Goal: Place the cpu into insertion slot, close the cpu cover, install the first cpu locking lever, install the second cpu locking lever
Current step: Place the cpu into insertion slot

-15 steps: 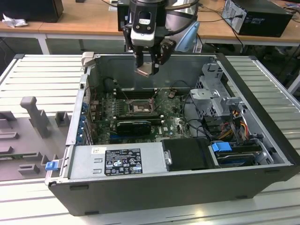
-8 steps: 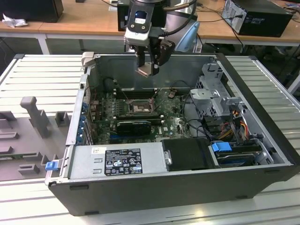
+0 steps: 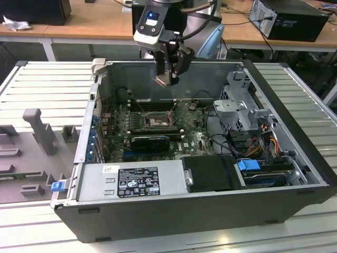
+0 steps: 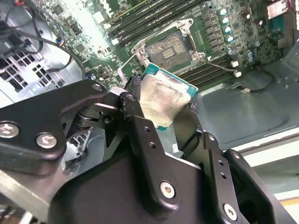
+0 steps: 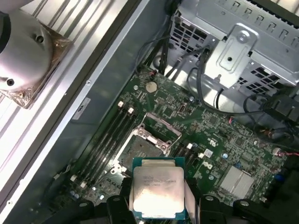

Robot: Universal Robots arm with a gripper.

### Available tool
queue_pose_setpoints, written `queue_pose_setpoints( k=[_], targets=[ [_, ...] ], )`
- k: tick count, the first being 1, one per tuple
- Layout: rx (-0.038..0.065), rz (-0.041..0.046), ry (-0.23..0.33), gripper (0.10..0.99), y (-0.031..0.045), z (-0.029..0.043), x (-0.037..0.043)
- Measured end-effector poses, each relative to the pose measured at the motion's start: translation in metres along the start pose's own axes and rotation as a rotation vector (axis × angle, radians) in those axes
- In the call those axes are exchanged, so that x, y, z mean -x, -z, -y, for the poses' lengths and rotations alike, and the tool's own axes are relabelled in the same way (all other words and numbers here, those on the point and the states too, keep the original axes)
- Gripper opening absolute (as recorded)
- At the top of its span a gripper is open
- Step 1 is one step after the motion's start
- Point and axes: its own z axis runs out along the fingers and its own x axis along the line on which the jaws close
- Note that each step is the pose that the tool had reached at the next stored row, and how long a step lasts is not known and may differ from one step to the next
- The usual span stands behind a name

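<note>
My gripper (image 3: 167, 79) hangs above the open computer case, shut on the cpu (image 3: 162, 80). In both wrist views the cpu (image 5: 157, 193) (image 4: 161, 100) shows as a silver-topped square chip with a green edge, clamped between the black fingers (image 4: 135, 126). It is in the air, well above the board. Below it lies the insertion slot (image 3: 156, 120) (image 5: 140, 148) (image 4: 169, 48), its grey pin field bare and uncovered. The cpu cover (image 5: 161, 127), a thin silvery frame, stands tipped up at the slot's far edge. Thin wire levers lie beside the slot (image 4: 135, 52).
Inside the case a grey power supply (image 3: 134, 182) sits at the front. A metal drive cage (image 3: 239, 100) with cables is at the exterior view's right. A black card (image 3: 150, 142) lies just in front of the slot. Memory slots (image 5: 110, 140) run alongside it.
</note>
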Motion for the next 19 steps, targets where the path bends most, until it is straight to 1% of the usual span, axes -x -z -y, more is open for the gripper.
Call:
queue_pose_setpoints(
  k=[2, 3, 5, 6, 8, 10, 13, 15, 16, 19],
  targets=[
    [0.001, 0.0034, -0.039, 0.525, -0.0001, 0.0, 0.0],
    [0.002, 0.0073, -0.082, 0.525, -0.0001, 0.0, 0.0],
    [0.003, 0.0126, -0.141, 0.525, -0.0002, 0.0, 0.0],
    [0.004, 0.0169, -0.189, 0.525, -0.0004, 0.0, 0.0],
    [0.005, 0.021, -0.234, 0.525, -0.0005, 0.0001, 0.0],
    [0.005, 0.0237, -0.264, 0.525, -0.0006, 0.0001, 0.0],
    [0.006, 0.0296, -0.331, 0.525, -0.0008, 0.0001, 0.0],
    [0.007, 0.032, -0.357, 0.525, -0.0008, 0.0001, 0.0],
    [0.008, 0.0348, -0.389, 0.525, -0.0009, 0.0001, 0.0],
    [0.007, 0.0358, -0.396, 0.525, -0.0016, 0.0001, 0.0]
  ],
)
